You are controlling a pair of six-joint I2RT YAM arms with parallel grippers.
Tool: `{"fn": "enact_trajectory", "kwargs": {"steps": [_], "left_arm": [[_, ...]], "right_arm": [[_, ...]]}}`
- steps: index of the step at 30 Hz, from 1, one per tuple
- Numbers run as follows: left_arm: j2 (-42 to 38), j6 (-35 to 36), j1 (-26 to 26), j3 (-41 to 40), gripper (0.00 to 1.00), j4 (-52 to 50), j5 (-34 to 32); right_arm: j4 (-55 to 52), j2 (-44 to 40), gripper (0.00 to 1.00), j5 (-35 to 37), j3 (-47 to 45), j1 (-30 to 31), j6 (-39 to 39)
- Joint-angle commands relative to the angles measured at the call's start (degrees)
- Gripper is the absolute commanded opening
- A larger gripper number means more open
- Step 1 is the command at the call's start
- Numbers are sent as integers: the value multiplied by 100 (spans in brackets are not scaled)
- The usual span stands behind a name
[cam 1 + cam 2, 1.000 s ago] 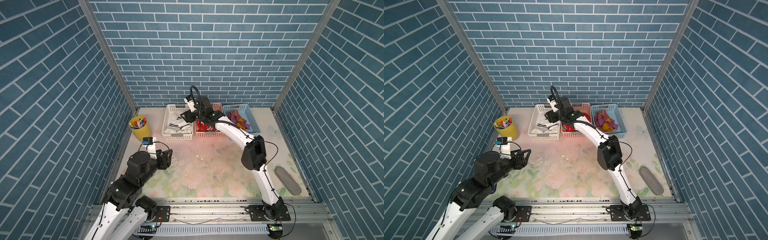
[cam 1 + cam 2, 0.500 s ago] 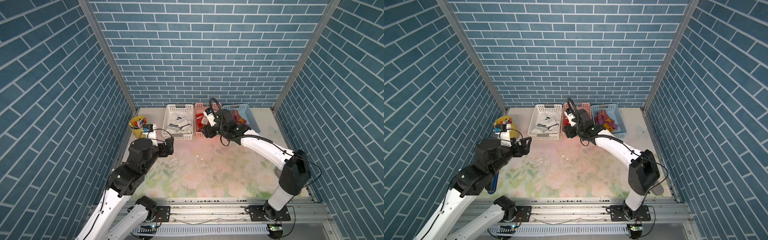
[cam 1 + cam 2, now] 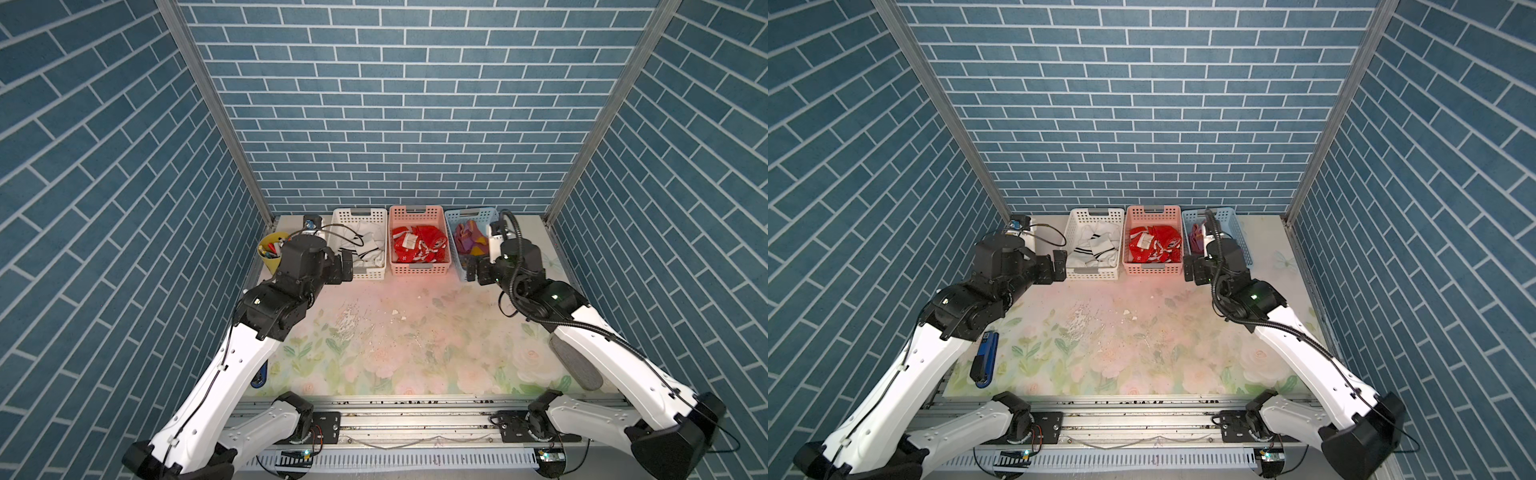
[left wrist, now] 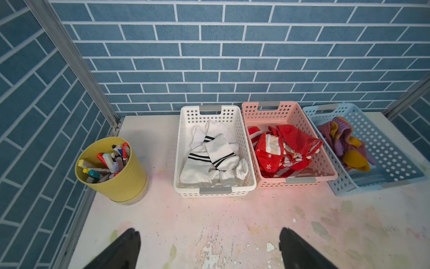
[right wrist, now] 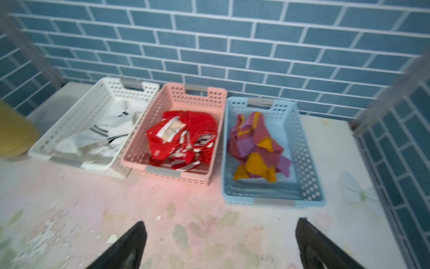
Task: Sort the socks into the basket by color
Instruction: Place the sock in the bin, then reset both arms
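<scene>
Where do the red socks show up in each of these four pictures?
Top view: red socks in the pink basket, middle of three, by the back wall.
Top view: socks there too.
Left wrist view: socks in the middle basket.
Right wrist view: socks, same basket, blurred.
Landmark: white basket beside them, in all four.

Middle of the table (image 3: 415, 332) is open to you, only small flakes (image 3: 347, 322). Back edge is blocked by white basket (image 4: 215, 189), pink basket (image 4: 300, 180) and blue basket (image 4: 384, 149), side by side, hardly any gap. Yellow cup (image 4: 121, 181) sits back left; a lane runs between it and the white basket. Blue tool (image 3: 984, 359) lies front left by your left arm (image 3: 926, 353), grey pad (image 3: 582, 370) front right, partly under your right arm (image 3: 602, 353)
</scene>
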Motion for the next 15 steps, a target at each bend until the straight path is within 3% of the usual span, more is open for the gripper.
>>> {"fn": "enact_trajectory", "kwargs": {"steps": [1, 5, 9, 15], "left_arm": [[46, 333, 5, 403, 100, -365, -498], [92, 345, 53, 630, 100, -52, -1695], [234, 413, 656, 533, 100, 185, -1000], [240, 820, 932, -709, 100, 1316, -1370]], "right_arm": [[-514, -311, 99, 1121, 48, -319, 339], [-287, -713, 99, 1326, -222, -817, 175], [78, -1024, 99, 1623, -598, -1326, 99], [-537, -551, 99, 1721, -387, -2217, 229]]}}
